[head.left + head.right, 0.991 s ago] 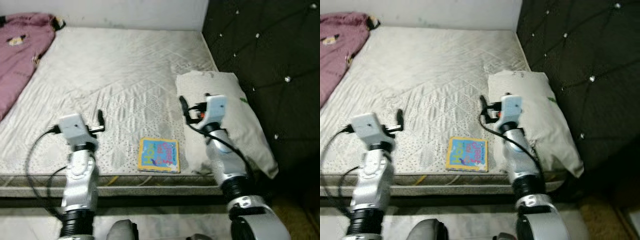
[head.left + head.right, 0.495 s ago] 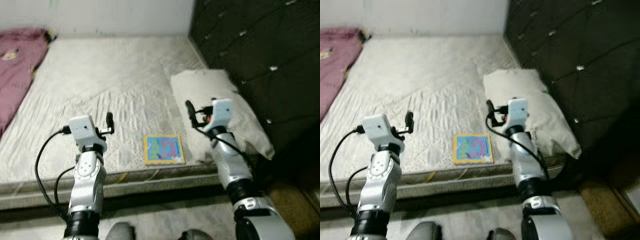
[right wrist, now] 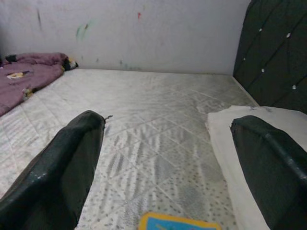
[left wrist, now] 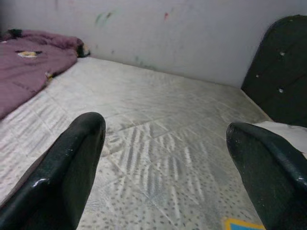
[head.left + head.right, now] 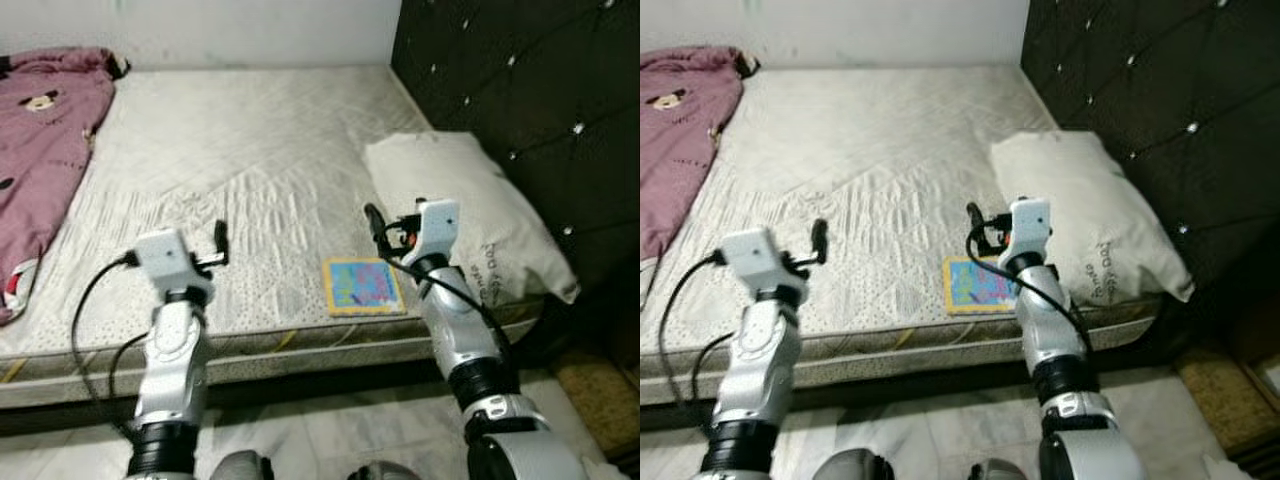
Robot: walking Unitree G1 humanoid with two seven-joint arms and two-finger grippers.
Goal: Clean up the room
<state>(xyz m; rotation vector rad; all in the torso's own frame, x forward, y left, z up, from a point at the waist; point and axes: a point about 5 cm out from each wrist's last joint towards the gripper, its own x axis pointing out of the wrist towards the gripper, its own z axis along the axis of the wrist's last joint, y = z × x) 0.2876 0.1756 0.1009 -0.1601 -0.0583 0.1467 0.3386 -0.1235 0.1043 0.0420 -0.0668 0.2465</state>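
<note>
A small colourful book [image 5: 363, 285] lies flat on the grey mattress [image 5: 250, 150], close to its front edge. A white pillow [image 5: 470, 215] rests at the mattress's right end against the dark headboard [image 5: 520, 90]. A pink blanket [image 5: 40, 130] is spread over the far left corner. My left gripper [image 4: 165, 143] is raised above the mattress's front part, open and holding nothing. My right gripper [image 3: 168, 143] hovers open just behind the book, between it and the pillow. The book's edge [image 3: 175, 222] peeks in under the right fingers.
A white wall [image 5: 200, 25] runs behind the bed. The tufted headboard closes off the right side. Pale tiled floor [image 5: 330, 440] lies in front of the bed, with a brown mat [image 5: 590, 385] at the lower right.
The whole picture has shifted, so the camera moved; bed and book now sit further right and the pink blanket shows more. Both arms keep the same raised, open pose.
</note>
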